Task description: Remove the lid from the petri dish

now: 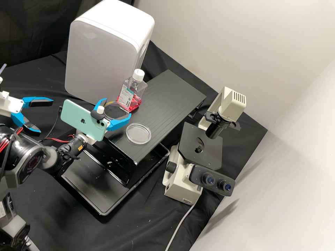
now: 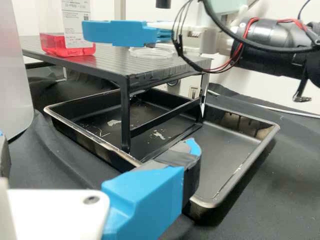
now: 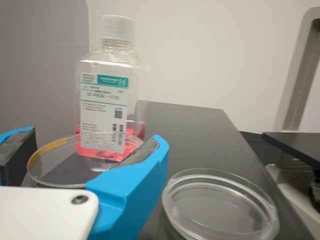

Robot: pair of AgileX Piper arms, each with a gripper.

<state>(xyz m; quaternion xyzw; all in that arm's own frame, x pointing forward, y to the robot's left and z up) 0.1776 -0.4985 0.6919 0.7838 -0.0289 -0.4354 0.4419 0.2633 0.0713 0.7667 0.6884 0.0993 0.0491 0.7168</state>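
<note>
Black bench, laboratory: your right gripper clasped the clear lid between its jaws, the petri dish lying on the raised platform at its 4 o'clock; your left gripper gaped wide at 9 o'clock.

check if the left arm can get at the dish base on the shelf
Probably not directly: the right claw, holding the lid, and its phone sit between the open left claw and the dish base.

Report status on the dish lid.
Right hand shut on lid, held beside open dish on shelf. Left hand open, apart. Bottle close behind lid.
</note>
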